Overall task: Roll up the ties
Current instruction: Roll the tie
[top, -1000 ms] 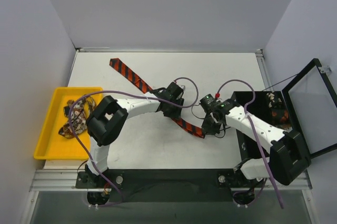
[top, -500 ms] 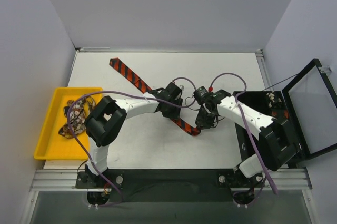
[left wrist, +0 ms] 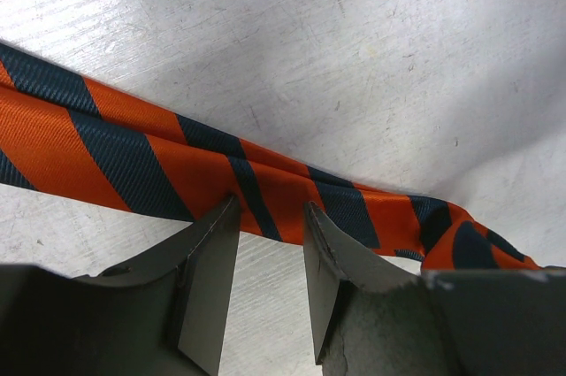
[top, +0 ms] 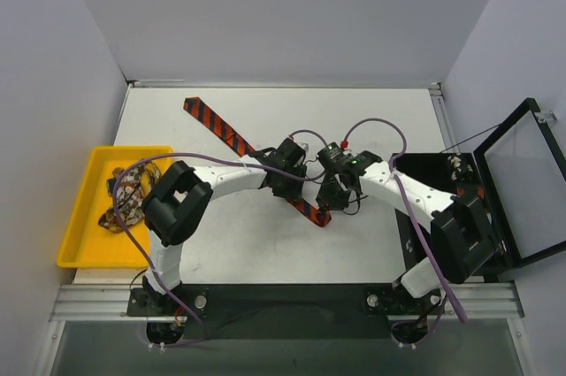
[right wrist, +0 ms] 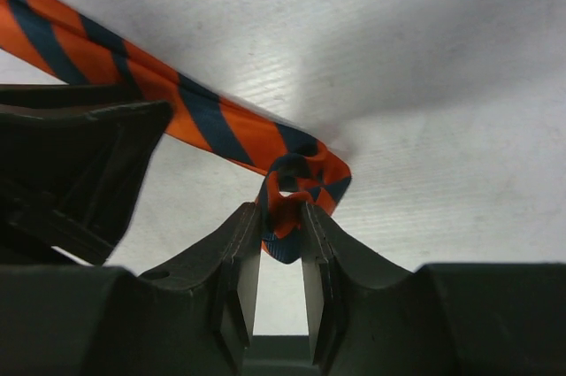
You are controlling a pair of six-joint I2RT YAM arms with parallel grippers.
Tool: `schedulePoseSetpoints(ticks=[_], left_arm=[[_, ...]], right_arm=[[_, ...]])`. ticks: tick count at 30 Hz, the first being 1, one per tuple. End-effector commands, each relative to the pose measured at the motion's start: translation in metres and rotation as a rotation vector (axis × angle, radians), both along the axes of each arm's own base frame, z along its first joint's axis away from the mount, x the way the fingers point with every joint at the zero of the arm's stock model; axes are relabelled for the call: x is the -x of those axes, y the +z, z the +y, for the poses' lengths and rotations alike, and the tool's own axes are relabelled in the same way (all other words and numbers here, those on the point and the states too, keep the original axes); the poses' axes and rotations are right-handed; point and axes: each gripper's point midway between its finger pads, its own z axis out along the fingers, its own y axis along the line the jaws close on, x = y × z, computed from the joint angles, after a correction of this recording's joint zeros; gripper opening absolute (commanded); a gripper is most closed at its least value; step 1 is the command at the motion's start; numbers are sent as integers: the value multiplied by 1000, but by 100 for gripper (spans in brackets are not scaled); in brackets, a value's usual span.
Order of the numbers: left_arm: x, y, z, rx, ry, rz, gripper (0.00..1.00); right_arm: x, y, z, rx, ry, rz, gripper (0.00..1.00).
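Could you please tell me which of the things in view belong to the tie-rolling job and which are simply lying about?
Part of the job:
- striped tie, stretched across the table
- patterned ties, heaped in the yellow tray
- black box with its lid open

Just lying about:
- purple cables on the arms

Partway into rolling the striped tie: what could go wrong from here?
The red-orange and black striped fabric necktie has only one small, loose curl at its narrow end, between the right hand's fingers; it may spring open if released. The left hand stands with jaws apart at the tie's near edge, so the fabric could slide under a pull. The hands sit close together and might bump.
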Motion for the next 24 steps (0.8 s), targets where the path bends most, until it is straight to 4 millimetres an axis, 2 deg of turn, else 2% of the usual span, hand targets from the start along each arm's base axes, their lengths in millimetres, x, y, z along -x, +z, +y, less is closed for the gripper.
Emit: schedulePoseSetpoints(ticks=[1,6,11,18,24], left_arm=[[9,0,8,-6,0,32,46],[10,1,8,6,6,31,46],[9,4,7,14,8,25,46],[8,8,8,23,15,12,46],[10,9,8,30,19,13,46]], right_arm=[[-11,4,13,-48,-22,-56,25],[-18,-3,23,-99,-38,-102,25],[-19,-17,23,-130,-68,-137,25],[-23,-23,29,-182,-70,-181,25],[-32,-10,36,-217,-66,-236,26]])
